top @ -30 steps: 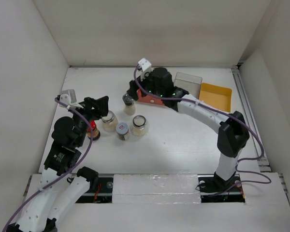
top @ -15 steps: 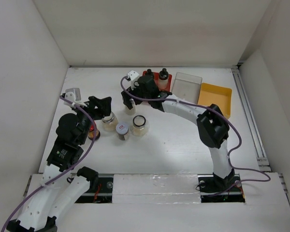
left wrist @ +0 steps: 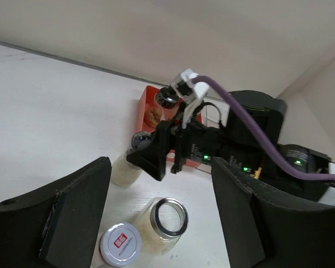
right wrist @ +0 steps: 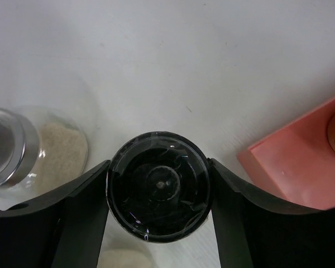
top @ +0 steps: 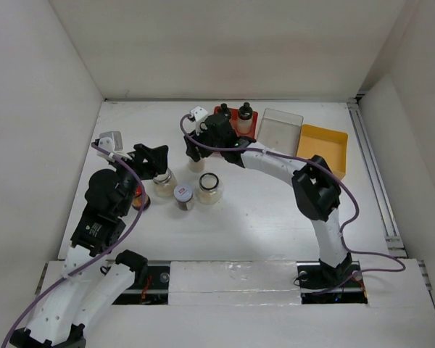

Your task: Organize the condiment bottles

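A small glass bottle with a black screw cap and pale contents (right wrist: 159, 192) stands upright on the white table (top: 261, 210), left of centre in its far half and just beside the near left corner of the red rectangular tray (right wrist: 290, 162). The right gripper (top: 196, 154) reaches down over it, and its two black fingers (right wrist: 72, 223) press against opposite sides of the cap, gripping it. Inside the red tray stand two more small black-capped bottles (top: 223, 110) (top: 245, 110), side by side. To the right of that tray lie a clear rectangular tray (top: 279, 127) and then a yellow rectangular tray (top: 325, 145). On the near side of the gripped bottle stand a glass jar with a silver rim and sandy contents (top: 209, 187) and, touching its left, a dark-filled jar with a white lid bearing a red label (top: 183, 194). Further left is a wide jar of pale contents (top: 164, 183). The left gripper (top: 154, 161) hovers just behind and above it, its fingers spread wide with nothing between them. A small red-capped bottle (top: 138, 197) stands at the left end of the group, partly hidden by the left arm.
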Motion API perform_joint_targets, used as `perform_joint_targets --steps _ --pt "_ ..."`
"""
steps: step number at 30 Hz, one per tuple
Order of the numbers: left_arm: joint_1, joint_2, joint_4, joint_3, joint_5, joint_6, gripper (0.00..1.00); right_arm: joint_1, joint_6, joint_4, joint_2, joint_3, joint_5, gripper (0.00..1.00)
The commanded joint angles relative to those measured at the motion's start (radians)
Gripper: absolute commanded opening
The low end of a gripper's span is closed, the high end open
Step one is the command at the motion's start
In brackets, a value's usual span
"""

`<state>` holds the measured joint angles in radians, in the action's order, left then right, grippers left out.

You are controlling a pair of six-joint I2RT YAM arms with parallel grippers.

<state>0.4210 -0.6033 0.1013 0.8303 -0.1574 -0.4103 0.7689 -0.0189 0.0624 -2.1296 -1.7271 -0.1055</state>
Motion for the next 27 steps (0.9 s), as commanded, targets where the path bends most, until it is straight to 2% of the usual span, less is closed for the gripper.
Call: perform_joint_targets --steps 1,5,12,20,27 --pt "-0.002 -0.01 -0.037 0.009 0.013 -0.001 0.68 -0.005 -0.024 -0.197 0.223 0.046 -0.016 0.56" --pt "-0.002 -0.01 -0.037 0.009 0.013 -0.001 0.68 -0.077 -0.05 -0.268 0.326 0.116 -0.025 0.56" --pt "-0.002 -0.01 -0.037 0.009 0.013 -0.001 0.68 -0.192 -0.073 -0.291 0.326 0.153 -0.017 0.55" --pt "-0.002 -0.001 -0.037 0.009 0.013 -0.001 0.68 -0.244 -0.073 -0.291 0.22 0.095 -0.011 0.55" --pt "-0.002 -0.001 -0.037 0.009 0.022 0.008 0.68 -0.253 -0.073 -0.291 0.171 0.113 0.001 0.55"
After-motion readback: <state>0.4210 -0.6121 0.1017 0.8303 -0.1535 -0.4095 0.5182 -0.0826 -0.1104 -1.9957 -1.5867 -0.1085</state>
